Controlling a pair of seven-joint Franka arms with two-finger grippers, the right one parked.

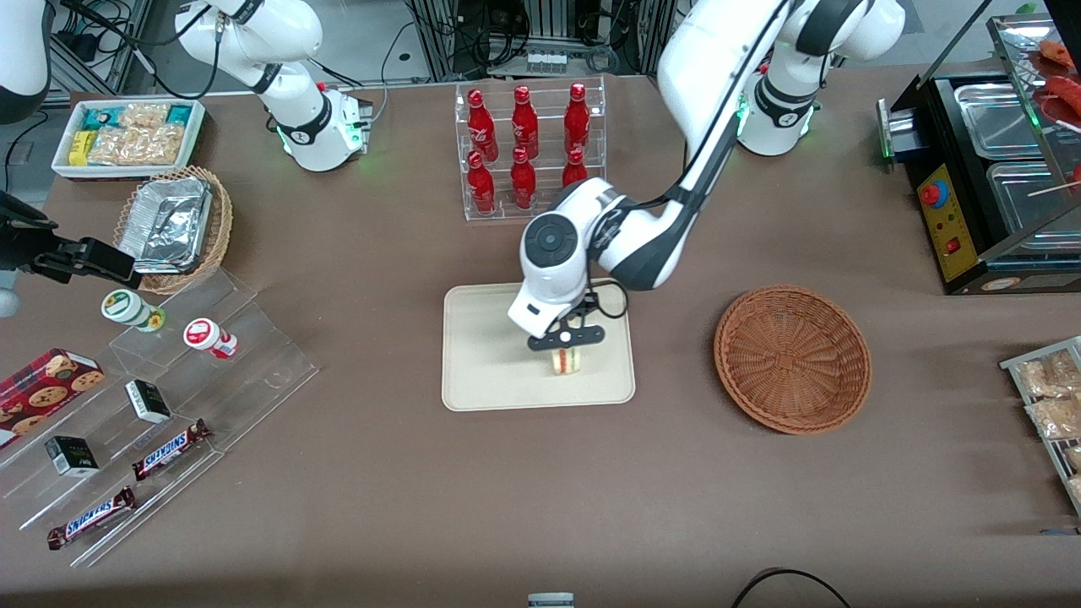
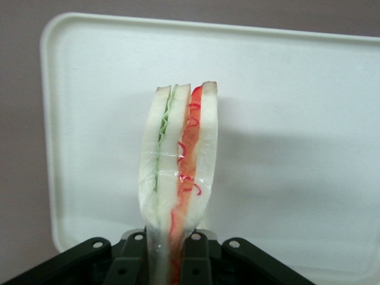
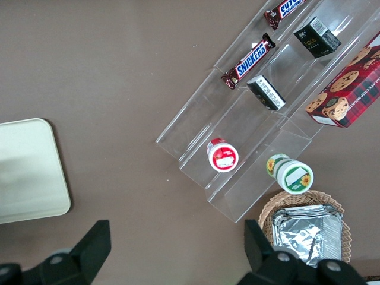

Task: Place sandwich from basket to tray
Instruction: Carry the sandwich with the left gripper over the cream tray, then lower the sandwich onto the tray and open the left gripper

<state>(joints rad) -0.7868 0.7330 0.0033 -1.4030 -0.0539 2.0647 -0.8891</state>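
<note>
One sandwich (image 2: 180,172), getting pinched at its narrow end by the gripper (image 1: 567,336), fingers (image 2: 196,255) closed snug on the wrap with the bread squeezed between them. Hanging upright over the tray (image 1: 473,371), cut edge with the red, orange and green layers facing the front camera. Probably being held by the thin end so the wide end can go down first and sit flat. Hard to say whether touching the tray yet or still floating above it.

Sitting well inside the rim too, roughly over the middle, toward the side nearer the basket (image 1: 792,358). Making sense, since dropping it near an edge could mean tipping off.

Basket looking empty now, resting on the table toward the working arm's end, well apart from the tray. So basically down to the last bit: lowering, opening up, backing off. Only worry being the soft wedge toppling onto its side once let go, standing up like that.
</note>
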